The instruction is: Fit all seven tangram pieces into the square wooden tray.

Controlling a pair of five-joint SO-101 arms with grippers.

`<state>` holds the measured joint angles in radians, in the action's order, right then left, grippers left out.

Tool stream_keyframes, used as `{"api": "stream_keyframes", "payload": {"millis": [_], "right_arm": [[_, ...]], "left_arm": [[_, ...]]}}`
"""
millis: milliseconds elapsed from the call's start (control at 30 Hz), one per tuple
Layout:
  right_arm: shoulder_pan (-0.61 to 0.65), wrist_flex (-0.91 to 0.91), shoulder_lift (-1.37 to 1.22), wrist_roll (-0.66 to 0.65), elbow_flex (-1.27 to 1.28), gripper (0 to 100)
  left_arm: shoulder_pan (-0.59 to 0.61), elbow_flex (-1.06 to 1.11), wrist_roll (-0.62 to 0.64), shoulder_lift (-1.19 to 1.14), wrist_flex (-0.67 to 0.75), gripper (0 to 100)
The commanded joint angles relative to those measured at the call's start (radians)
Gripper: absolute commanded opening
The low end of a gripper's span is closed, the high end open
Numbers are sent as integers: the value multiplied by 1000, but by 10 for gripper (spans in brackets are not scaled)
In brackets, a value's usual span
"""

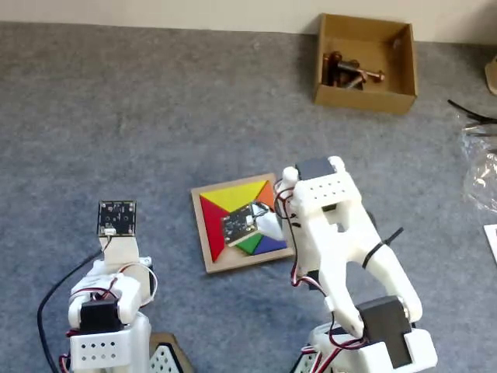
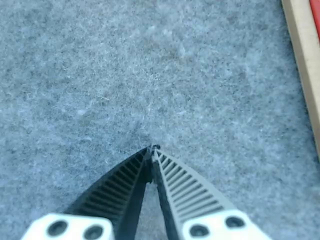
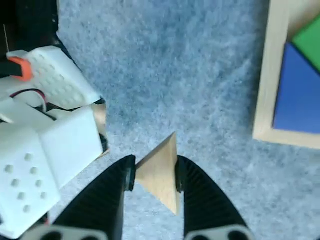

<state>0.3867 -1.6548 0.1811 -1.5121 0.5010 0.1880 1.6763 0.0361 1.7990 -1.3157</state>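
Observation:
The square wooden tray [image 1: 203,233] lies on the grey carpet at the middle of the table. In it lie a yellow triangle [image 1: 233,196], a red triangle [image 1: 213,221], an orange piece [image 1: 266,192], a green piece [image 1: 250,243] and a blue piece [image 1: 270,245]. The right arm [image 1: 326,210] stretches over the tray's near right part and hides some of it. My right gripper [image 3: 156,162] is shut on a plain wooden triangle [image 3: 159,175], held above the carpet just outside the tray's rim [image 3: 267,85]. My left gripper [image 2: 152,148] is shut and empty over bare carpet, left of the tray's edge [image 2: 302,60].
A cardboard box [image 1: 365,92] with brown and metal parts stands at the back right. A clear plastic bag [image 1: 481,175] and black cables [image 1: 470,115] lie at the right edge. White arm housing [image 3: 45,125] sits close to the held triangle. Open carpet stretches left of the tray.

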Motion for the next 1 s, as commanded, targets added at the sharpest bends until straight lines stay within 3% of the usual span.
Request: {"api": "stream_keyframes", "payload": {"millis": [0,133,300,967], "right_arm": [[65,64,39,2,21,11],[125,156,39,9,71,11],[133,223,39,213,85,11],[15,283,38,385,79,11]], "left_arm": [[8,21,2,-7,-8,5],[8,21,2,-7,-8,5],[8,21,2,-7,-8,5],[8,21,2,-7,-8,5]]}}
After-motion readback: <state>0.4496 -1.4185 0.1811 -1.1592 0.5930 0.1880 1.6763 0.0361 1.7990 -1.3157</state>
